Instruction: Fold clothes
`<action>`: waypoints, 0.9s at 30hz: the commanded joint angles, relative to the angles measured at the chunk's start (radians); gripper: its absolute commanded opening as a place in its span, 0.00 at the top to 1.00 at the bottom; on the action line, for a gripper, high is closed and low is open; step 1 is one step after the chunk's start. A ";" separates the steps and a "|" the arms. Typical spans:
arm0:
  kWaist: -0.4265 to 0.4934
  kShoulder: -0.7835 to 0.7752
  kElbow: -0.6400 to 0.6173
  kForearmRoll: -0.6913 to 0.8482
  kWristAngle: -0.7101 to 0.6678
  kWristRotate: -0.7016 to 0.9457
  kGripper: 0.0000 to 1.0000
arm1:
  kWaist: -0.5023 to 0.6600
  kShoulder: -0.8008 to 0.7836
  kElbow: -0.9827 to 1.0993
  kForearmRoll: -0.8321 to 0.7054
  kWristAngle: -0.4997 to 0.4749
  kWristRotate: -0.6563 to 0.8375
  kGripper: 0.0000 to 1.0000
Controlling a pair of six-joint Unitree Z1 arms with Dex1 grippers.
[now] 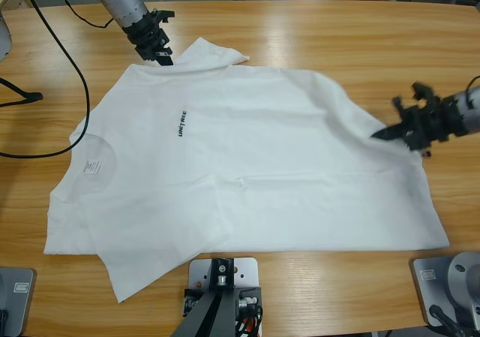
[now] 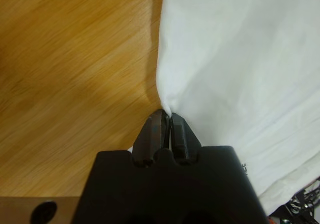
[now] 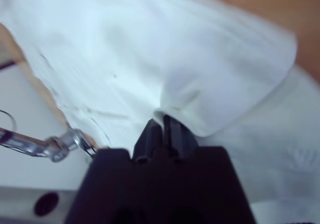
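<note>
Left arm drops in from the upper left of the high view, silver forearm slanting down and to the right. The left gripper has its tips low and its jaws pressed together, a pinch of the shirt caught between them. Over at the right edge, the right arm reaches in almost level, pointing left. The right gripper looks clamped too, though its wrist view is blurry.

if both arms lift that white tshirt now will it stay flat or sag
Likely sag: the T-shirt is thin cloth, already rippling beside the right tool. It probably lifts easily, as the left tool holds it by a small pinch. The loose sleeves may dangle.
</note>
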 commanded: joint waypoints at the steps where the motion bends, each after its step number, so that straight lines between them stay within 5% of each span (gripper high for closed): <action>1: 0.006 0.059 -0.498 0.109 0.023 0.002 1.00 | 0.181 0.042 -0.010 0.101 -0.187 0.172 0.50; 2: 0.005 0.058 -0.497 0.110 0.022 0.002 1.00 | 0.185 0.054 -0.014 0.105 -0.197 0.179 0.10; 3: 0.004 0.057 -0.497 0.111 0.022 0.001 1.00 | 0.185 0.051 -0.016 0.105 -0.199 0.179 0.00; 12: -0.004 0.059 -0.497 0.117 0.023 0.003 1.00 | 0.312 -0.316 -0.108 0.128 -0.330 0.144 0.00; 27: -0.006 0.029 -0.497 0.140 0.025 0.003 1.00 | 0.304 -0.310 -0.114 0.123 -0.424 0.181 0.00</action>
